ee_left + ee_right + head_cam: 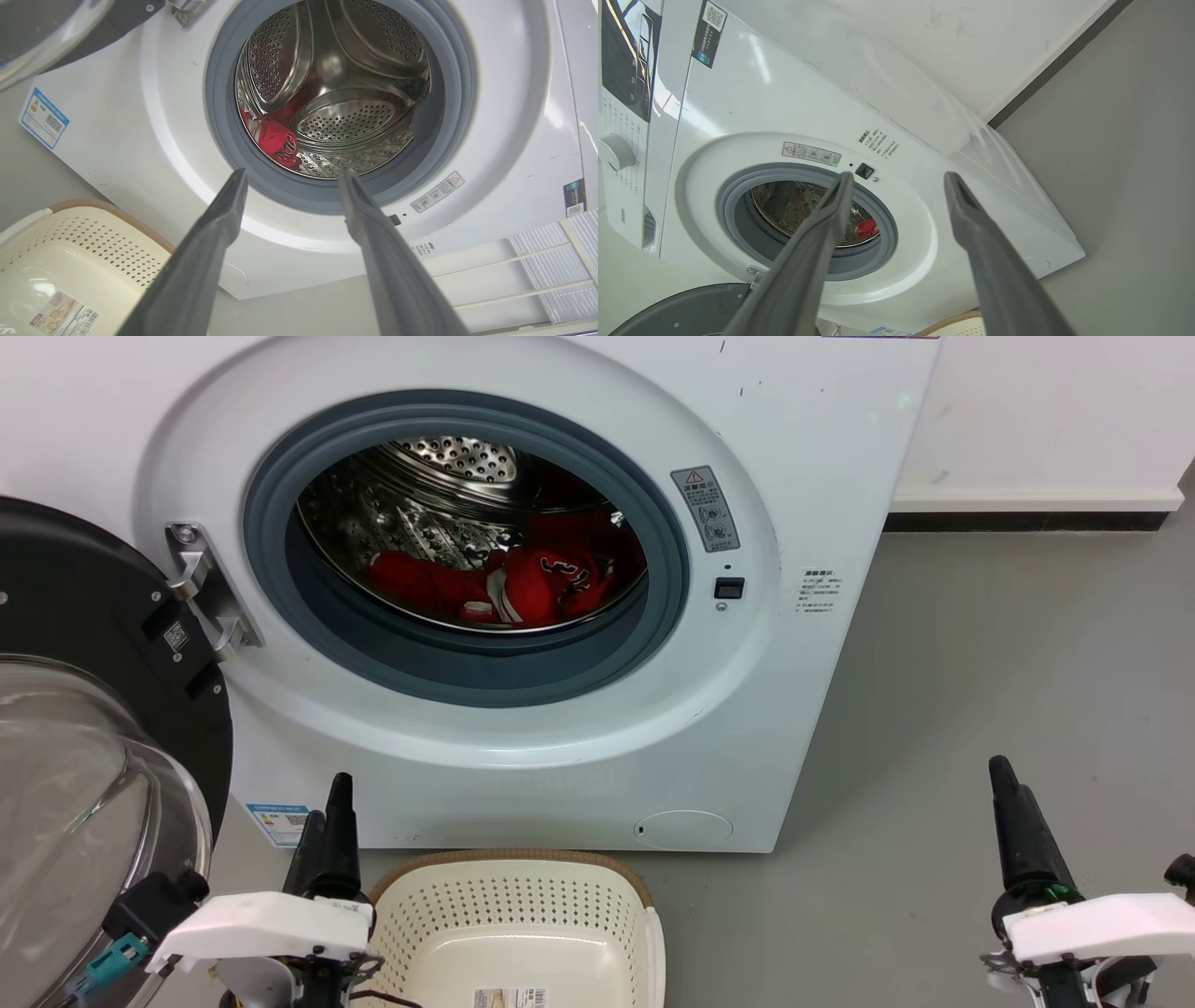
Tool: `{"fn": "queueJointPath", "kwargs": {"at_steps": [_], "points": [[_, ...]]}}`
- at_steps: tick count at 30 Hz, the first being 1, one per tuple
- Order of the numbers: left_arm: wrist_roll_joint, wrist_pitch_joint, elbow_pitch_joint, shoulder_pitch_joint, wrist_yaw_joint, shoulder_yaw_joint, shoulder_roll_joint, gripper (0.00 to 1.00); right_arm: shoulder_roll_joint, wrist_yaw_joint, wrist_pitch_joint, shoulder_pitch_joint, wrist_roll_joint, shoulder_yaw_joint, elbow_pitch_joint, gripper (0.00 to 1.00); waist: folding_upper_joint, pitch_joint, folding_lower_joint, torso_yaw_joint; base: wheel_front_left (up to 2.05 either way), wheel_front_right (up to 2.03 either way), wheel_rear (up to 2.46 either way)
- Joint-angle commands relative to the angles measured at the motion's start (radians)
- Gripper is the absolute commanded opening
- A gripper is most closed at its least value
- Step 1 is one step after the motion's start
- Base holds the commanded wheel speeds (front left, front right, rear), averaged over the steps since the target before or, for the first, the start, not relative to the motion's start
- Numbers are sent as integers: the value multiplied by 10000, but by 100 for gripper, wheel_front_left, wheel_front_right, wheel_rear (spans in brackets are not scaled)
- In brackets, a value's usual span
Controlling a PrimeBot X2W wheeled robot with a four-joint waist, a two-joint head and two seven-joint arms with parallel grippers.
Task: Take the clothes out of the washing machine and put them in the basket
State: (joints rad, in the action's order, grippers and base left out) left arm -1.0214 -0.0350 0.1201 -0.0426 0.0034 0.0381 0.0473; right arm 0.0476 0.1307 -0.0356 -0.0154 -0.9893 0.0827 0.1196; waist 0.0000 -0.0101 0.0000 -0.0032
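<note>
Before the washing machine [822, 448], low at the left of its front panel, the left gripper [294, 175] is released: its two dark fingers [219, 224] stand spread apart with nothing between them, aimed up at the machine's round opening. Off to the right of the machine, over bare grey floor [1008, 691] and well apart from the cabinet, the right gripper [900, 176] is likewise released, fingers parted and holding nothing, pointing toward the machine's front.

Just beside the left gripper, the basket [509, 854] sits on the floor against the foot of the machine, below the opening, with a paper label [511, 997] showing on its bottom.

Inside the machine, the clothes [532, 583] lie bunched at the bottom of the steel drum [448, 457], behind the lower lip of the grey gasket [672, 579]: red cloth with a white stripe and some black lettering. Neither gripper touches them.

At the machine's left side the black-rimmed glass door [56, 784] hangs swung wide open on its hinge, its dome close beside the left gripper.
</note>
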Motion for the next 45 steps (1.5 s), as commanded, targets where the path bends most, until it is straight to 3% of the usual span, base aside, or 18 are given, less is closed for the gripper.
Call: {"fn": "queueJointPath", "kwargs": {"at_steps": [1,19,45], "points": [[453,-115,-247,-7,85,-69,21,100,42,0,-107,-12,547,-59,-276,100,0,1,0,-2,0,0,0],[3497,-714,-600,201,620,-593,47,100,43,0,-708,288,3976,-342,-823,100,0,-15,0,5,0,0,0],[6270,-1393,-966,462,1180,-1090,182,100,44,0,-1380,680,7037,-541,-1366,100,0,-78,0,-29,0,0,0]]}}
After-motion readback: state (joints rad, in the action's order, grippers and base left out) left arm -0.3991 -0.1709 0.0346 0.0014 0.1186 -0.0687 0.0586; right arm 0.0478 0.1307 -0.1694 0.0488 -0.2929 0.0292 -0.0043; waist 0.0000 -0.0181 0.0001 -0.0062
